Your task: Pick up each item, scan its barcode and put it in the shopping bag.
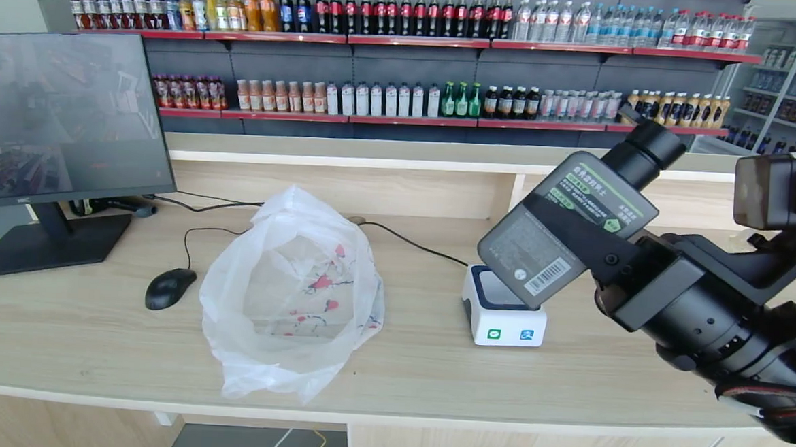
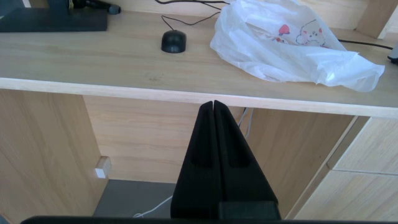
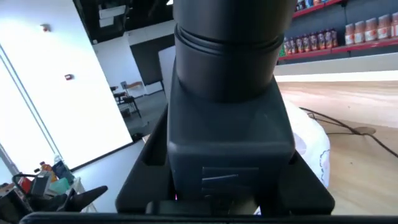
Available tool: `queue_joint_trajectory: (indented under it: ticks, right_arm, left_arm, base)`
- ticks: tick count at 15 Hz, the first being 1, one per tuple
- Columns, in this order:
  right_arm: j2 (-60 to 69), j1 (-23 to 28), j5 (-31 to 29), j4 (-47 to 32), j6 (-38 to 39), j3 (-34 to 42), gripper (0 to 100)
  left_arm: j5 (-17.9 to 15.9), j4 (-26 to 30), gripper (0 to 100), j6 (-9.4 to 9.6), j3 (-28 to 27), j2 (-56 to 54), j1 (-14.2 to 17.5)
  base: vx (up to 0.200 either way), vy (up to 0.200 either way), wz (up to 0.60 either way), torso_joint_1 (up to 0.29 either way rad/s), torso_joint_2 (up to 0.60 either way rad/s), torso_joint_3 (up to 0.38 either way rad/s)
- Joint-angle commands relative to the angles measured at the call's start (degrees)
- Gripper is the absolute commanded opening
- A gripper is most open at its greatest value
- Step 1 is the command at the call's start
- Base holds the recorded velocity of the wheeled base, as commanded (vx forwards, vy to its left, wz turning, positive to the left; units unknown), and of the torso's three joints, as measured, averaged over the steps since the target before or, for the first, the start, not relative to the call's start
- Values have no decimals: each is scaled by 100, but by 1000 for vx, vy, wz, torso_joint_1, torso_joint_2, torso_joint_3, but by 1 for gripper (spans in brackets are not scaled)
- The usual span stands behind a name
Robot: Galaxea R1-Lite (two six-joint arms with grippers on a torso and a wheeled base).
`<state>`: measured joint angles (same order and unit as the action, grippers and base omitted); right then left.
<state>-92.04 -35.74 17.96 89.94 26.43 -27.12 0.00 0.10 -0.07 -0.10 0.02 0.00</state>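
My right gripper (image 1: 584, 250) is shut on a dark grey bottle (image 1: 568, 222) with a black cap, held tilted in the air at the right. The bottle's barcode label faces my head camera, just above the white barcode scanner (image 1: 502, 311) on the counter. In the right wrist view the bottle (image 3: 227, 118) sits between the fingers. A translucent white shopping bag (image 1: 292, 293) with red prints stands open at the counter's middle, left of the scanner. My left gripper (image 2: 214, 109) is shut and empty, in front of the counter's front edge; the bag (image 2: 289, 40) lies ahead of it.
A monitor (image 1: 63, 117) on a black stand occupies the counter's far left, with a black mouse (image 1: 170, 288) and its cable beside the bag. The scanner's cable runs back across the counter (image 1: 567, 375). Shelves of drink bottles (image 1: 409, 20) line the wall behind.
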Motion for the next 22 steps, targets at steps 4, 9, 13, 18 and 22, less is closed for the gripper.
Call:
queue_joint_trajectory:
  ticks: [4, 9, 13, 18, 22]
  right_arm:
    - [-95, -47, 314, 6, 442, -250, 0]
    - [230, -126, 498, 6, 697, -250, 0]
    - [336, -398, 498, 6, 723, -258, 0]
    - [468, -451, 498, 6, 723, -188, 0]
    - [520, -451, 498, 6, 706, -170, 0]
  left_arm:
    - [0, -1, 0, -1, 1, -2, 0]
    - [0, -1, 0, -1, 1, -2, 0]
    - [0, -1, 0, -1, 1, -2, 0]
    - [0, -1, 0, -1, 1, -2, 0]
    - [0, -1, 0, -1, 1, -2, 0]
  base:
    - [0, 0, 0, 0, 0, 0]
    - [0, 0, 0, 0, 0, 0]
    - [0, 0, 0, 0, 0, 0]
    - [0, 0, 0, 0, 0, 0]
    - [0, 0, 0, 0, 0, 0]
